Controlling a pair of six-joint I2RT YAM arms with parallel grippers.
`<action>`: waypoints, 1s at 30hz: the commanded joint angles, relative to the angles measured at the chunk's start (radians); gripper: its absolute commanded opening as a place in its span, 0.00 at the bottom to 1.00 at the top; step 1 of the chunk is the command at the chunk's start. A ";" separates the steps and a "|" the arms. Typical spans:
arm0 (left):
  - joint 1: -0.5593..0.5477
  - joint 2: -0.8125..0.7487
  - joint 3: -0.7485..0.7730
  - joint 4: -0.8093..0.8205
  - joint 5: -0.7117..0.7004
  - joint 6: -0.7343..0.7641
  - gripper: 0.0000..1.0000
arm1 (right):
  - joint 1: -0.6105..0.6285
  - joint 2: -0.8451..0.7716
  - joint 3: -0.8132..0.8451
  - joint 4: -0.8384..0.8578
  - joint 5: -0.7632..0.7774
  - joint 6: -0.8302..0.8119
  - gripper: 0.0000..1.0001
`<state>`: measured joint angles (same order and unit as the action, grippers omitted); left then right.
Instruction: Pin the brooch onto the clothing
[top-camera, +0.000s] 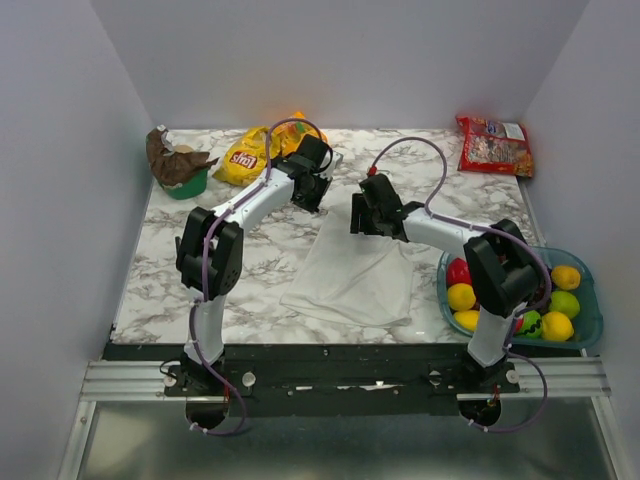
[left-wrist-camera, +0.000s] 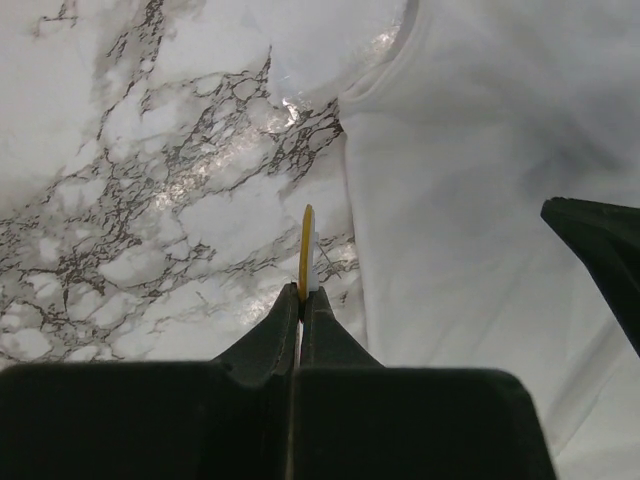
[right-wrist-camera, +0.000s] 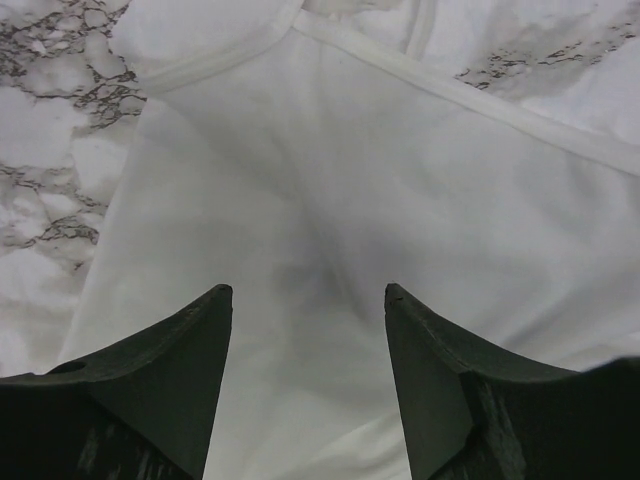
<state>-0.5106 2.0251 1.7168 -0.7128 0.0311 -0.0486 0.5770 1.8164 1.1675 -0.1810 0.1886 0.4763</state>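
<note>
The brooch (left-wrist-camera: 306, 245) is looking like a tiny, thin, gold-yellow disc. The left wrist view is seeing it from the edge, so it is showing as a slim yellow strip with a bit of white just behind it. It is standing upright and sticking out from the tips of the left claw (left-wrist-camera: 300, 297), which is squeezing together on its lower part. The brooch is hanging over the marble counter (left-wrist-camera: 140, 200), just beside the left edge of the white clothing (left-wrist-camera: 470, 200), and I cannot tell if it is touching either one. The clothing is lying flat on the counter between the two arms, with a sewn hem showing at its far end. The right claw (right-wrist-camera: 307, 292) is hovering over the clothing with its two fingers (right-wrist-camera: 170, 380) standing wide apart and nothing between them. I cannot tell if its tips are touching the cloth. In the top view the two claws are sitting near each other at the far end of the clothing. A blue bowl (top-camera: 596, 310) of fruit (top-camera: 565, 277) is sitting at the right edge of the counter.
</note>
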 joint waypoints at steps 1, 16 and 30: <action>0.007 -0.005 0.007 0.019 0.067 -0.022 0.00 | 0.006 0.067 0.067 -0.090 0.049 -0.041 0.67; 0.017 0.001 0.015 0.015 0.076 -0.048 0.00 | 0.004 0.184 0.167 -0.141 0.046 -0.051 0.12; -0.045 0.073 0.027 0.006 0.069 -0.056 0.00 | 0.006 0.060 0.133 -0.063 -0.107 0.004 0.01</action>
<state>-0.5304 2.0407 1.7184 -0.7036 0.0875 -0.0959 0.5770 1.9434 1.3098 -0.2844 0.1455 0.4458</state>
